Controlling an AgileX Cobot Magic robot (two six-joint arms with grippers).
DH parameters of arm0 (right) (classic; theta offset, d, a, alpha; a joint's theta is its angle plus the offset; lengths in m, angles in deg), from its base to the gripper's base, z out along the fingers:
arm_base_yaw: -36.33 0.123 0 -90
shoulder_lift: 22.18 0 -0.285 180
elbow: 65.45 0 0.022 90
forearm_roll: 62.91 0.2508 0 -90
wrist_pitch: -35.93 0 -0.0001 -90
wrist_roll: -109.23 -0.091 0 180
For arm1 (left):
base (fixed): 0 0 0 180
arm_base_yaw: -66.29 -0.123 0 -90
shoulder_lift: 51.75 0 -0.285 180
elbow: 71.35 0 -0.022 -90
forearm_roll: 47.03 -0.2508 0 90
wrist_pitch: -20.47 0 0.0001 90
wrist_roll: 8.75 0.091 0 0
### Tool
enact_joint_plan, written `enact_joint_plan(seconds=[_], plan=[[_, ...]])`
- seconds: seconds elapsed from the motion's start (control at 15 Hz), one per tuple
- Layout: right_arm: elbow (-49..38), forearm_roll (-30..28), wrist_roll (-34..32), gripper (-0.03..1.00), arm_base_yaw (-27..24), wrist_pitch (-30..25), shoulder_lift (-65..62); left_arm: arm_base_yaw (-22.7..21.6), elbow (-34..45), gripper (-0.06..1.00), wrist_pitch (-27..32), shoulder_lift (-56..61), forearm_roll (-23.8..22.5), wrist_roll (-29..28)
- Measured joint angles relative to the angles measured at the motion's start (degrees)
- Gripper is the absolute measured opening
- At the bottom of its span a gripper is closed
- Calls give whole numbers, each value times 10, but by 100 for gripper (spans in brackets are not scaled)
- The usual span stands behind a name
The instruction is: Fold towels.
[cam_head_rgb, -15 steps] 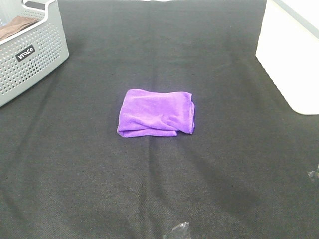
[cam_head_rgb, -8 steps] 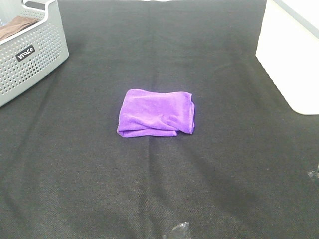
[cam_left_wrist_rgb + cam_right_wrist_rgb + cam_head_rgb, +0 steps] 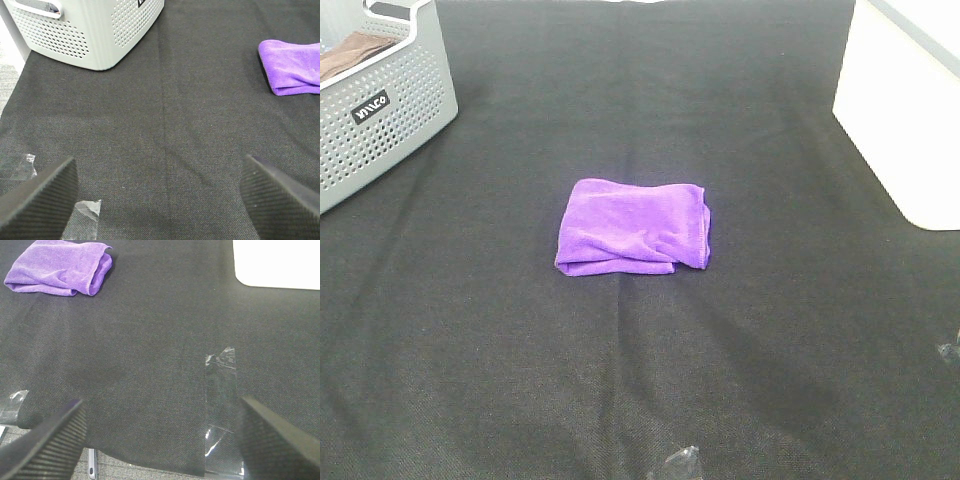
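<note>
Towel [image 3: 634, 226] is lying folded on the black cloth [image 3: 620, 380], well right of the basket [image 3: 380, 100]. I'm holding my L gripper [image 3: 160, 197] and R gripper [image 3: 160, 432] wide apart, both empty, over bare cloth w/ tape [image 3: 222, 385] nearby.

A black woven cloth covers the table [image 3: 620, 400]. A folded purple towel [image 3: 633, 227] lies flat on it near the middle. Far from the towel, at the back corner, a grey perforated basket [image 3: 380, 110] stands on the table. On the towel's opposite side, a white box [image 3: 905, 110] sits at the other back corner. Strips of clear tape [image 3: 222, 390] stick to the cloth along the near edge, well apart from the towel.
</note>
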Motion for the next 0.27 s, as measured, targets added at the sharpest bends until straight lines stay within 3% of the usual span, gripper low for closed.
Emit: enact_joint_plan(seconds=[0.27], plan=[[0, 1, 0, 77, 0, 0, 0, 0, 0, 81, 0, 0, 0, 0]])
